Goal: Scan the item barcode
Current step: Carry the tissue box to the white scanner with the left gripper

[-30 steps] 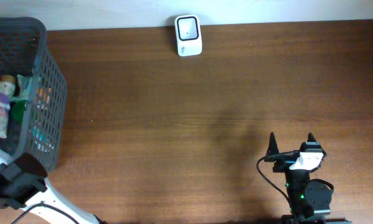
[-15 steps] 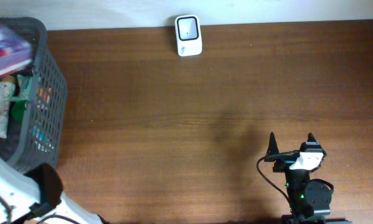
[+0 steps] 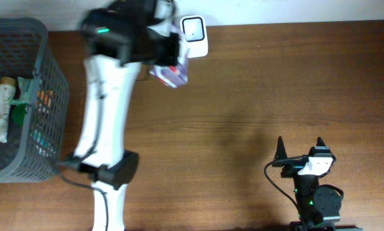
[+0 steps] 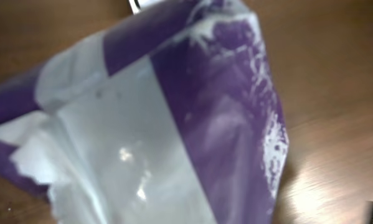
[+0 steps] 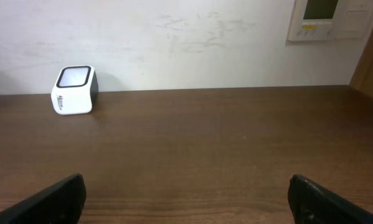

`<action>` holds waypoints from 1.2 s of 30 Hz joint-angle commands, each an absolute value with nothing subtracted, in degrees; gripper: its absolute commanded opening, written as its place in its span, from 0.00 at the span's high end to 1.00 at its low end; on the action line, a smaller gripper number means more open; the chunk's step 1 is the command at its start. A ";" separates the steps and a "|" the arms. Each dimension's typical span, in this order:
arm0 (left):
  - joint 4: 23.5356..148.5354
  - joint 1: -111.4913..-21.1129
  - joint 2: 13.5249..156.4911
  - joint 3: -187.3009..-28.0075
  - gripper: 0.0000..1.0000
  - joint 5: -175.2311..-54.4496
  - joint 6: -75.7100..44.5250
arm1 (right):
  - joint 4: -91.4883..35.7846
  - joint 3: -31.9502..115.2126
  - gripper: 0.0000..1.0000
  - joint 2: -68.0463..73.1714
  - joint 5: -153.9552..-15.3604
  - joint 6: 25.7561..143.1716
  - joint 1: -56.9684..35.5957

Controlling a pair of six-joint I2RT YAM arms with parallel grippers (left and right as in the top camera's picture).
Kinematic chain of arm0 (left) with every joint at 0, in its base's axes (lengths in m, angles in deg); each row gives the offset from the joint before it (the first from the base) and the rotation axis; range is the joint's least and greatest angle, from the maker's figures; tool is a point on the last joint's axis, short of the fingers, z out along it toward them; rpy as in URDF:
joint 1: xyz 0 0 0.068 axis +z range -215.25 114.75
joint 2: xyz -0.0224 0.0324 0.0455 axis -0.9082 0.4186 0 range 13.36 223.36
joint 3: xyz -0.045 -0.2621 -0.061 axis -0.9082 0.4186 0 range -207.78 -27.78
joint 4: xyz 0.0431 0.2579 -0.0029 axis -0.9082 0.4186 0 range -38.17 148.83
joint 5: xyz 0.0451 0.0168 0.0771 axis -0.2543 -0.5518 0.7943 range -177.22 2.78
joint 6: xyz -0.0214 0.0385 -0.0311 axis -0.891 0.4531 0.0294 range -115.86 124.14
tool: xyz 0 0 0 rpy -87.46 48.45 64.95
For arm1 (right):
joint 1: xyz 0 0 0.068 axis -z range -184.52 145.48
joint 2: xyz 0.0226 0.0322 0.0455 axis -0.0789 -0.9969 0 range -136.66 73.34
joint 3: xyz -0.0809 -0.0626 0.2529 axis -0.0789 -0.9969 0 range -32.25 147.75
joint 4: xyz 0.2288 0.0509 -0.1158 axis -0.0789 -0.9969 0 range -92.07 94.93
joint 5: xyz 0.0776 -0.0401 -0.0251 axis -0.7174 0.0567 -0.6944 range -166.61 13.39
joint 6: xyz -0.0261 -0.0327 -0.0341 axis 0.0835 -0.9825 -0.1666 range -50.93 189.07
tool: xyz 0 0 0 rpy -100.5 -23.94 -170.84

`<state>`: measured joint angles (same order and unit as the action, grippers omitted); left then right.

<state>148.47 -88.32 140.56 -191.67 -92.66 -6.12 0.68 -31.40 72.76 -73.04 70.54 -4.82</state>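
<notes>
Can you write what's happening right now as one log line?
left gripper: shut on purple-and-white packet | packet: near white scanner | right gripper: open, empty

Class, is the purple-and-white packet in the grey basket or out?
Out: the packet is held over the table beside the white scanner, well away from the basket.

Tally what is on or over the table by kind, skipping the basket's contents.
White scanner: 1
Grey basket: 1
Purple-and-white packet: 1
Grippers: 2, the left gripper shut on the packet, the right gripper open
Total: 5
</notes>
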 commanded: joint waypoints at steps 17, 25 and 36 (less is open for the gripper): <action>147.11 -102.95 170.20 -188.04 0.64 -65.36 -16.67 | 0.51 -31.93 0.01 73.13 -72.95 70.87 -4.49; 148.56 -101.98 165.34 -192.87 0.18 -73.99 -16.63 | 0.51 -31.93 0.01 73.13 -72.95 70.87 -4.49; 148.54 -89.09 140.16 -203.43 0.43 -81.05 -16.61 | 0.51 -31.93 0.02 73.13 -72.95 70.87 -4.49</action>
